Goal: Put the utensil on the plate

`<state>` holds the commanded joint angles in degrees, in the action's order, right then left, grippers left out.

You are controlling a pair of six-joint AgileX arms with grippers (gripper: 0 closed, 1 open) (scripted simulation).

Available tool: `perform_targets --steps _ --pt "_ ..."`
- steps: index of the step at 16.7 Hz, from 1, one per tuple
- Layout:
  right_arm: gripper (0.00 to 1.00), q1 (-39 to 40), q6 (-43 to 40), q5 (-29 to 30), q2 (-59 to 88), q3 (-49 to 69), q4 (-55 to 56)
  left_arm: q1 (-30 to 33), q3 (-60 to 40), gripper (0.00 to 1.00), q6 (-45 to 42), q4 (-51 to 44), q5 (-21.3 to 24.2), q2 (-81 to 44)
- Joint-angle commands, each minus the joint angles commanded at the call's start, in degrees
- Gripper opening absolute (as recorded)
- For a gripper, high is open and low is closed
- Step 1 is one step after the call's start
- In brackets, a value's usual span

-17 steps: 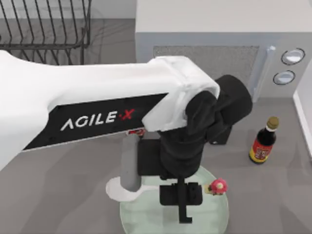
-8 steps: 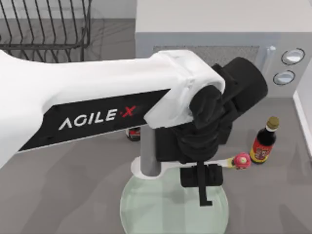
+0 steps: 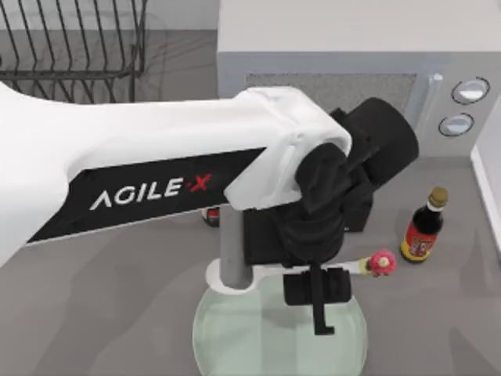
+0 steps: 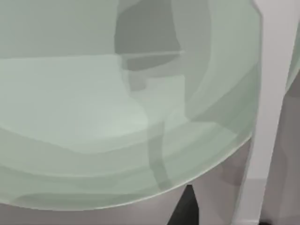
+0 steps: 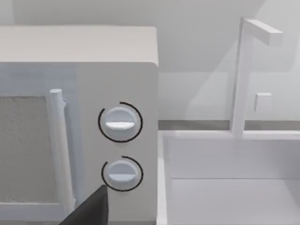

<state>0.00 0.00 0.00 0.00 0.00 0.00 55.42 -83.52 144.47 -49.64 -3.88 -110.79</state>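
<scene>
Over the far rim of the plate [image 3: 235, 345], the left gripper [image 3: 317, 301] is carrying the spoon [image 3: 227, 278], fingers clamped on its handle, crosswise for lowering onto the glass.

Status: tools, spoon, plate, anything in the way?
Left tool over pale green glassy round plate, holding white spoon with red-and-yellow handle end at its rim. Right arm idle, facing white microwave. Dark sauce bottle stands off to the right.
</scene>
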Motion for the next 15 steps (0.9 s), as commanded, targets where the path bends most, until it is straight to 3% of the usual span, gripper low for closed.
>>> perform_targets --steps 14,15 --pt "1.0 0.0 0.0 0.0 0.0 0.0 0.0 0.2 6.5 0.0 0.1 -3.7 3.1 -4.2" --pt "1.0 0.0 0.0 0.0 0.0 0.0 0.0 0.2 6.5 0.08 0.1 -3.7 3.1 -4.2"
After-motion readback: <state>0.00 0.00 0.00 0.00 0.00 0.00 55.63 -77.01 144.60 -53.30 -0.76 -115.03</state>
